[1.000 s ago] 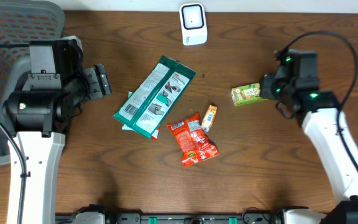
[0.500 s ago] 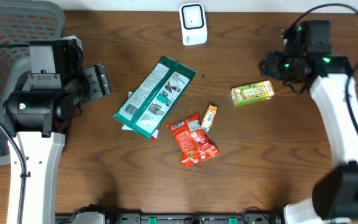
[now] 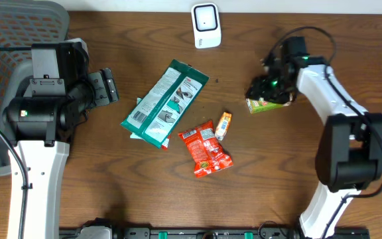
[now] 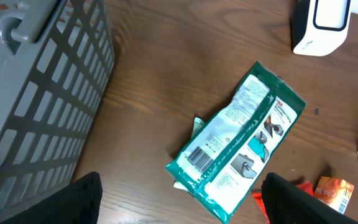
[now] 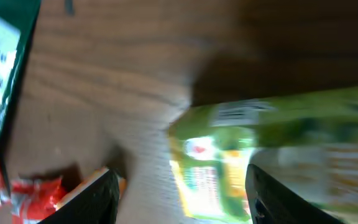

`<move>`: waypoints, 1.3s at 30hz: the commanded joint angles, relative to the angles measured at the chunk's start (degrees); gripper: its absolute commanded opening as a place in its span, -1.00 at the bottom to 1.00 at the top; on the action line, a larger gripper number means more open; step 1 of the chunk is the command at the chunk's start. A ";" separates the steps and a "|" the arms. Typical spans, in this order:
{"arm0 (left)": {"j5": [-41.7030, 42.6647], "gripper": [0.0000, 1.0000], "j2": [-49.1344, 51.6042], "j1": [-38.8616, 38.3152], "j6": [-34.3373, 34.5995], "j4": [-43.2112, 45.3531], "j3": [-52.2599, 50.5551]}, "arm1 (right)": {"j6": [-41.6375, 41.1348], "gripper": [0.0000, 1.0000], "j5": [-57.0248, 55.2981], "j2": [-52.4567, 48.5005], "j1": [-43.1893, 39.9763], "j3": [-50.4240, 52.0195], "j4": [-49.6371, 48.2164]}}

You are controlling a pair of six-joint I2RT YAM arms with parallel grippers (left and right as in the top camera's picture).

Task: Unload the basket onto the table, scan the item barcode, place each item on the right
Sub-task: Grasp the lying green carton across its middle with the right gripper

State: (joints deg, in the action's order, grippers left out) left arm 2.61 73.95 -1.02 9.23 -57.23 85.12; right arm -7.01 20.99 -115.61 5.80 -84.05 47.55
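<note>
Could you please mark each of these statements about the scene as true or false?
1. The left gripper is open and holds nothing. True.
2. The green box lies in the basket. False: it lies on the table, under the right gripper.
3. The scanner stands apart from all the items. True.
4. The orange packet lies right beside the scanner. False: it lies next to the red bag, near the middle of the table.
5. The right gripper's fingers are pressed together. False: they stand apart in the right wrist view.
</note>
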 commanded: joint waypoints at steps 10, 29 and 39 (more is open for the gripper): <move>-0.52 0.66 0.15 -0.04 0.52 -0.17 1.14 | 3.63 0.31 -3.78 -0.13 1.90 -0.26 -4.20; -0.52 0.65 0.15 -0.04 0.52 -0.20 1.14 | -2.97 0.59 -1.18 -0.13 -9.94 -0.26 -0.39; -0.52 0.66 0.15 -0.04 0.52 -0.17 1.14 | -21.07 0.96 0.24 -0.22 -9.03 -0.15 4.04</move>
State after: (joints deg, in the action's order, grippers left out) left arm 2.61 73.95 -1.02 9.23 -57.23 85.12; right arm -17.52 21.21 -115.35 -3.64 -84.77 51.00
